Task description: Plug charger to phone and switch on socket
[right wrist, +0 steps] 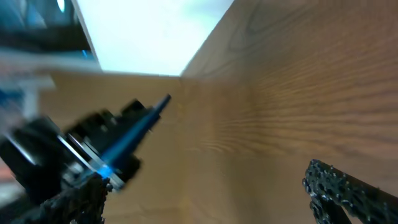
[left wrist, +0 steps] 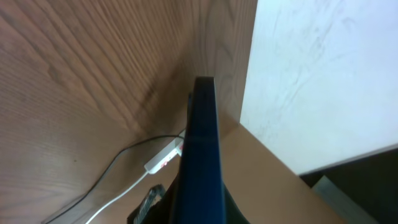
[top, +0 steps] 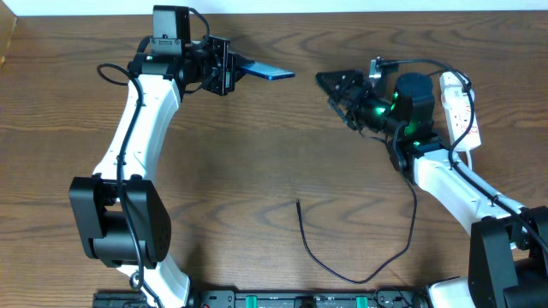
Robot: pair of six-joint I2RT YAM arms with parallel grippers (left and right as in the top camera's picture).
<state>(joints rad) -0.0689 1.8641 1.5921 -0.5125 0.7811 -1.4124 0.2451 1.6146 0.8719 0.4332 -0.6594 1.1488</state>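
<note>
My left gripper (top: 224, 68) is shut on the phone (top: 267, 71) and holds it above the table at the back, its blue face tilted and pointing right. In the left wrist view the phone (left wrist: 202, 137) shows edge-on between my jaws (left wrist: 198, 214). My right gripper (top: 338, 90) is open and empty, a short way right of the phone. In the right wrist view the phone (right wrist: 134, 134) lies ahead of the open fingers (right wrist: 205, 199). The charger (top: 318, 257) lies loose on the table at the front, its plug tip (top: 298, 203) free. The socket (top: 458, 107) lies at the far right.
The socket (left wrist: 165, 158), with its white cord and a black cable, shows beyond the phone in the left wrist view. The table's back edge meets a white wall (left wrist: 323, 74). The right arm's body (top: 411, 103) stands next to the socket.
</note>
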